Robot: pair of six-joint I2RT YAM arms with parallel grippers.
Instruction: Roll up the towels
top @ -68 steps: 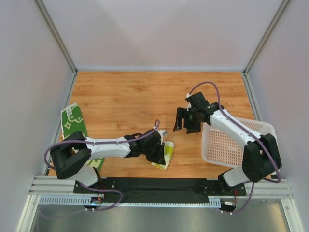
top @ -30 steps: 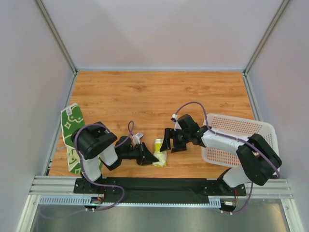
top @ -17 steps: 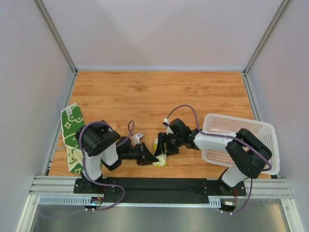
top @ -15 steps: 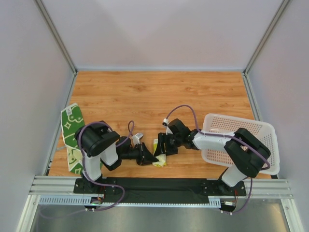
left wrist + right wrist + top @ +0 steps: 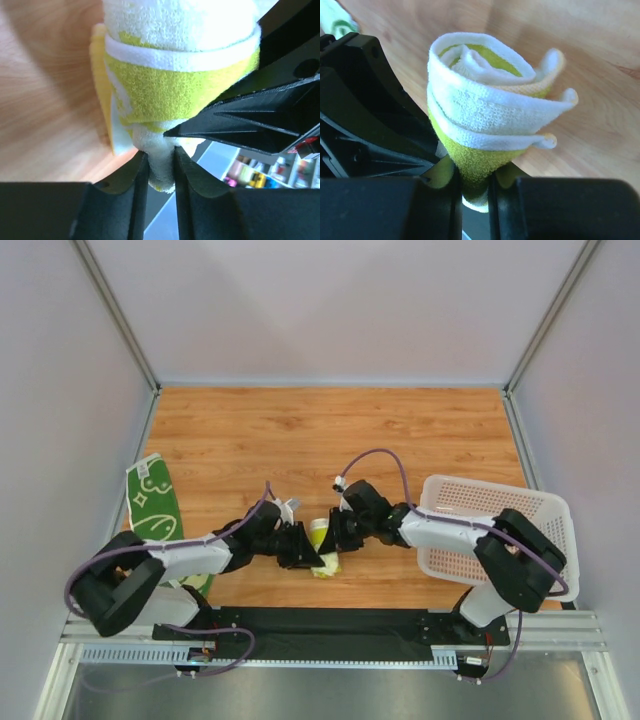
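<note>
"Towels: where are they?"
"Pale yellow towel (image 5: 322,538) is rolled up at 6 o'clock of the tabletop (image 5: 300,440), between both arms. Dark green towel (image 5: 150,502) lies at 8 o'clock, partly under the left arm."
"Left jaws?"
"Almost closed, pinching the roll's end."
"Right jaws?"
"Narrowed likewise, clamped on the same roll from its 3 o'clock side. White basket (image 5: 500,495) sits at 4 o'clock."

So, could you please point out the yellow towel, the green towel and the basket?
yellow towel (image 5: 490,115), right wrist view, rolled outer layer.
green towel (image 5: 150,500), top view, printed face.
basket (image 5: 470,506), top view, mesh floor.
</note>
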